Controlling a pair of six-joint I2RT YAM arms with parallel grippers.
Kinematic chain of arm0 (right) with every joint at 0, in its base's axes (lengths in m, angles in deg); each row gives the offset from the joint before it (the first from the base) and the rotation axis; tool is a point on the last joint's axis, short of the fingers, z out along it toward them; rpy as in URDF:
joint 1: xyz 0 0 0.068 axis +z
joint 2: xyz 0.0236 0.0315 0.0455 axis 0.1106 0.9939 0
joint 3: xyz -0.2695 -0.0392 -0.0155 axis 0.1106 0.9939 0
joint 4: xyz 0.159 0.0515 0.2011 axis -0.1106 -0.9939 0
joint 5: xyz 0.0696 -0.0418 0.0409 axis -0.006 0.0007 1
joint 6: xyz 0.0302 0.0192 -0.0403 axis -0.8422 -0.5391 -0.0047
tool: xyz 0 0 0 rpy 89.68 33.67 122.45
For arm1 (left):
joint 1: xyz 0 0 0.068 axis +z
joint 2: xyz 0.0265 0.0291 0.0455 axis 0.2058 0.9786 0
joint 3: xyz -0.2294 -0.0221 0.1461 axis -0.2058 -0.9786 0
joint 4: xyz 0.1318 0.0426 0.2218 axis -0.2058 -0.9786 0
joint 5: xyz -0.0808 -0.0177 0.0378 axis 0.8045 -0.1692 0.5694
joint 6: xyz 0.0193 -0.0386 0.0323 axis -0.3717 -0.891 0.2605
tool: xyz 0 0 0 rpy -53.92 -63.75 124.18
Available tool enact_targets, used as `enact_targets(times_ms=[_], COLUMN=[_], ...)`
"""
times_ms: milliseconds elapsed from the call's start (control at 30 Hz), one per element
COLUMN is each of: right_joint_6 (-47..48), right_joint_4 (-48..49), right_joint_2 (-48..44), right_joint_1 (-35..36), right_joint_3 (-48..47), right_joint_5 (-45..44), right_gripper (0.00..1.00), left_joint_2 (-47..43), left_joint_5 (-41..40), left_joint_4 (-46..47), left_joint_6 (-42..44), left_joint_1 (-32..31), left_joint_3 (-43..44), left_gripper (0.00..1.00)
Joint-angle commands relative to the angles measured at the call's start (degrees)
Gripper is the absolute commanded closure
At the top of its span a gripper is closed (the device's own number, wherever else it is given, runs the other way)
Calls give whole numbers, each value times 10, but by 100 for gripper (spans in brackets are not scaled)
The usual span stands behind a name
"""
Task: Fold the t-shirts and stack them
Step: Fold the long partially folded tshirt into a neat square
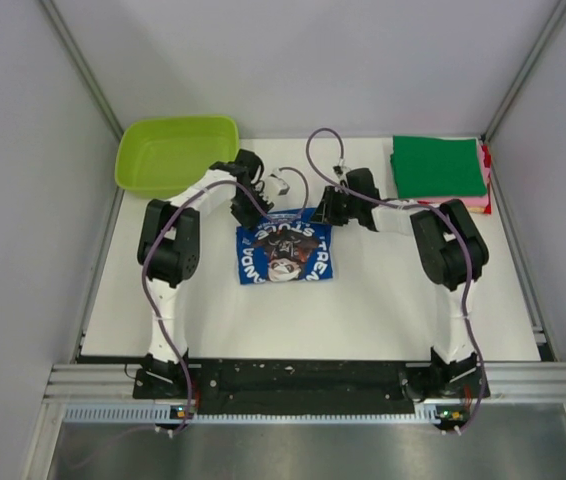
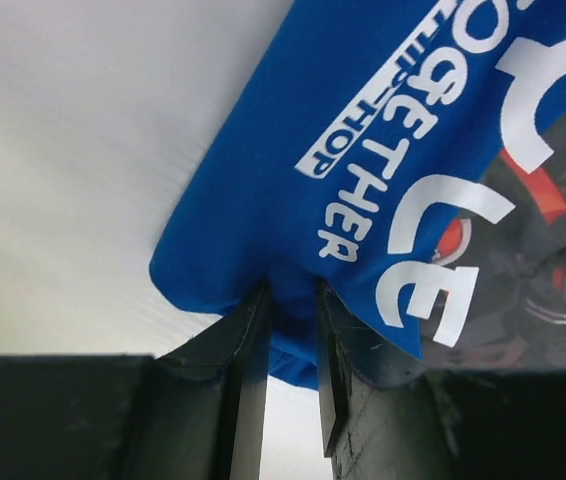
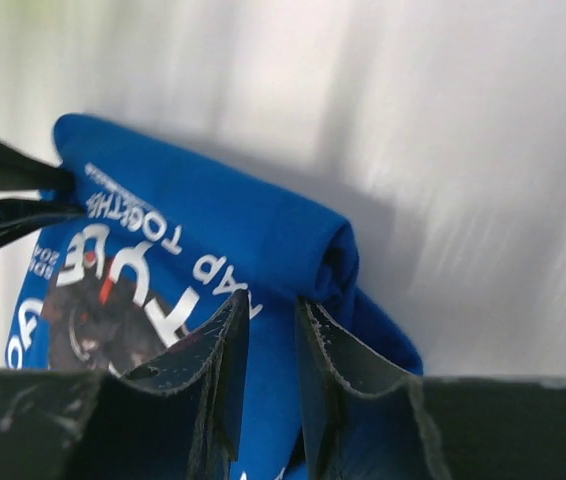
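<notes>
Royal-blue cloth with a panda print and white lettering, the blue t-shirt (image 1: 285, 252) lies folded into a small rectangle at the middle of the white table (image 1: 383, 310), between the two arms. Its two far corners are both taken. The left gripper (image 2: 291, 312) has its jaws drawn narrow on a fold of cloth at the shirt's far left corner, with the blue edge pinched between the black fingers (image 2: 251, 345). The right gripper (image 3: 271, 322) is likewise closed narrow on the far right corner, where the cloth is rolled into a thick doubled edge, and blue fabric fills the gap between its fingers. The rest of the shirt rests flat on the table.

At the far right corner a green t-shirt (image 1: 439, 166) sits folded on top of a stack. A thin edge of a pink t-shirt (image 1: 485, 175) and a sliver of a red t-shirt (image 1: 486, 209) show beneath it. A lime-green tub (image 1: 176, 152) stands at the far left, well apart from the stack.
</notes>
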Motion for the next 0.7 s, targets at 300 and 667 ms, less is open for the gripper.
enact_targets(times_ms=[300,667], right_joint_6=[22,8], right_joint_4=[-147,-143], right_joint_2=[-89,-208], right_joint_1=[-13,-13], right_joint_3=[-44,120], right_joint_5=[-90,-52], right_gripper=[34,12], left_joint_2=[-53,-187], left_joint_5=[22,74], left_joint_4=[-9,15], left_joint_6=[-1,11], left_joint_1=[18,17], left_joint_3=[46,-157], left_gripper=[65,62])
